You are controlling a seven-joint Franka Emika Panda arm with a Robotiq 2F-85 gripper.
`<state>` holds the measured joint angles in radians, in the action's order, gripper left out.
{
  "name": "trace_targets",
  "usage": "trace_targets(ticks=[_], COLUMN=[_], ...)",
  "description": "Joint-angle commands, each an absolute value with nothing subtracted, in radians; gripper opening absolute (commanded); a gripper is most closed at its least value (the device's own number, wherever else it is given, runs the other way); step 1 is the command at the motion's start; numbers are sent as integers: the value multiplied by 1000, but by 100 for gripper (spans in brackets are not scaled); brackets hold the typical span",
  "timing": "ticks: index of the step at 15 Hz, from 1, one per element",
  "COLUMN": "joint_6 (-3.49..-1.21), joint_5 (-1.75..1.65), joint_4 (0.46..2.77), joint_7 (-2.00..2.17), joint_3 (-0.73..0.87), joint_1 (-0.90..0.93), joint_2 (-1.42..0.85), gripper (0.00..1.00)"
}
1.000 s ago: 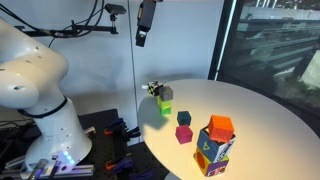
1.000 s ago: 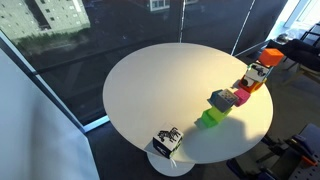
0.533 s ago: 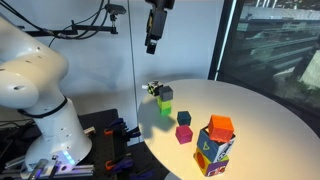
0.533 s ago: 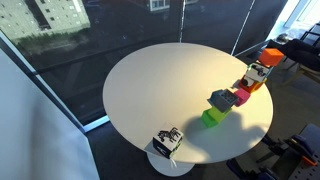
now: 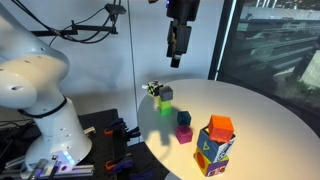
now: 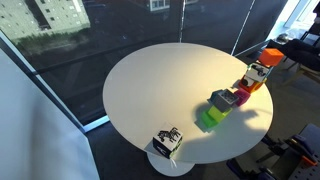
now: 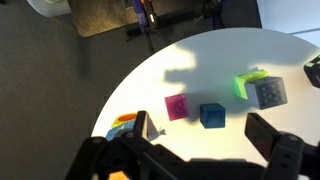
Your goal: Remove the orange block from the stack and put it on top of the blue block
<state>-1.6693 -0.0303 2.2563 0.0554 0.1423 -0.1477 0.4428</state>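
White and round, the table (image 5: pixel 260 110) stands before dark window glass. The orange block (image 5: pixel 221 126) sits on top of the stack (image 5: pixel 212 152), at the lower right of an exterior view. In the wrist view the stack seems mostly hidden behind a finger at the lower left. The blue block (image 5: pixel 185 118) lies on the table near the stack, to its upper left, with a magenta cube (image 5: pixel 184 134) just beside it. Further up and left stand a green cube (image 5: pixel 165 108) and a grey cube (image 5: pixel 166 94). The gripper (image 5: pixel 176 58) hangs high above the table, at the top of the frame. Its jaws stand wide apart and hold nothing.
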Motion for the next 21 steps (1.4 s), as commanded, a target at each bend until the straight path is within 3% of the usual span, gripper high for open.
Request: trace_targets(ticks=[1,10,21], joint_6=[-1770,-2050,-2166], joint_5=[-42,-109,-105], joint_4=[2239,2246,2248], joint_7=[47,64,59], joint_3=[157,172,224], joint_1=[-164,-199,-228], joint_2=[377,231,130], gripper=[100,100,100])
